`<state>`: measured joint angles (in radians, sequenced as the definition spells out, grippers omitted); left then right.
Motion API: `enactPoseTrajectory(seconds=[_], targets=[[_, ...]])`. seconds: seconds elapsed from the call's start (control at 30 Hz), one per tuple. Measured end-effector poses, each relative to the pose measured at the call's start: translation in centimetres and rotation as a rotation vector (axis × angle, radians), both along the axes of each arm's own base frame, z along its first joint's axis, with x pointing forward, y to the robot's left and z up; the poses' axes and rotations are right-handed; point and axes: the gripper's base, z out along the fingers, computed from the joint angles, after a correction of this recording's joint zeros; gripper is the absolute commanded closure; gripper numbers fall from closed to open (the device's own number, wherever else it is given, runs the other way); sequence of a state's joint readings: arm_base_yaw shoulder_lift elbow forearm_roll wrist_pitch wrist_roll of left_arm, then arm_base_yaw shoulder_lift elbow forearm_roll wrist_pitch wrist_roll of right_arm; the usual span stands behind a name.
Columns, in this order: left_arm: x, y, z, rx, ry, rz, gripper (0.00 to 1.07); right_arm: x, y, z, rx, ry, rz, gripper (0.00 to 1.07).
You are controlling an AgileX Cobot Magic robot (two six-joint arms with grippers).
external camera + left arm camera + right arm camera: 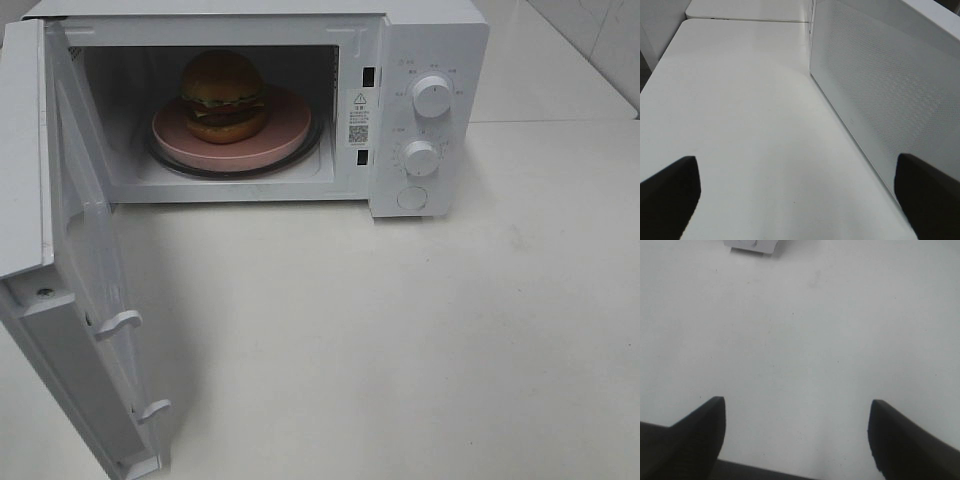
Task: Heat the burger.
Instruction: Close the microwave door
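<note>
Burger (222, 95) sits on its pink plate (290, 135) inside the microwave (430, 60), well beyond my fingers (670, 195). Left gripper (797, 200) and right gripper (797, 435) gape empty, with the door (880, 85) just beside the left fingers, awaiting closing.

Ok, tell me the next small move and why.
Probably bring the open left gripper against the door to push it shut: the burger already sits on the pink plate inside the microwave, whose door stands wide open.
</note>
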<state>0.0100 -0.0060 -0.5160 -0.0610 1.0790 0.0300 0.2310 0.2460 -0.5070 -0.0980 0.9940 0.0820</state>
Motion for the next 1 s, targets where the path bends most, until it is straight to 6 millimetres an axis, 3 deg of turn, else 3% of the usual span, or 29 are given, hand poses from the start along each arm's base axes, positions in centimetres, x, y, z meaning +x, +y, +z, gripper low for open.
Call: enactPoseTrajectory(seconds=[0.4,1.0], targets=[[0.0,0.0,0.0,0.0,0.0,0.0,0.09,-3.6,-0.6,0.3,0.031,-0.228,-0.143,0.32],[0.0,0.0,0.0,0.0,0.0,0.0,0.09,-3.9,-0.6,0.2,0.029,-0.243,-0.149,0.32]])
